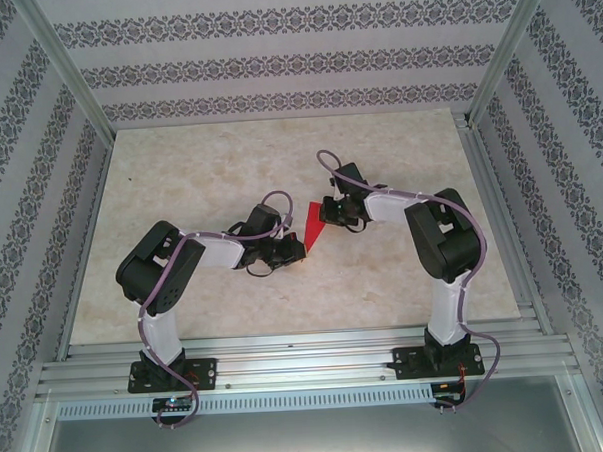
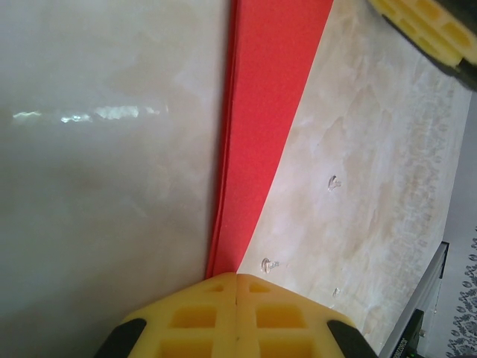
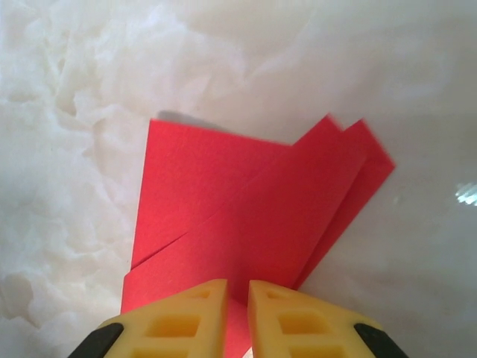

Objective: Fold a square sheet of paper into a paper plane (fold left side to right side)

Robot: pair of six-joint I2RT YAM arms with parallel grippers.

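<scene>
**Mid-fold state.** The square sheet of paper (image 1: pixel 315 225), already creased into a narrow, layered wedge, lies mid-tabletop (image 1: pixel 179 171) between the two arms. Left gripper (image 2: pixel 237 277): jaws clenched, meeting the wedge's pointed tip. Right gripper (image 3: pixel 238 287): jaws a slit apart over the wide end (whether they grasp it cannot be told). Judged progress: diagonal and lengthwise folds look done; wings not yet opened, so the folding seems late but unfinished.

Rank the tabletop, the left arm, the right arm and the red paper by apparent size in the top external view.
1. tabletop: by far the largest.
2. left arm and right arm: they look alike, so no ranking between them.
3. red paper: smallest, a small wedge between the arms' ends.
</scene>
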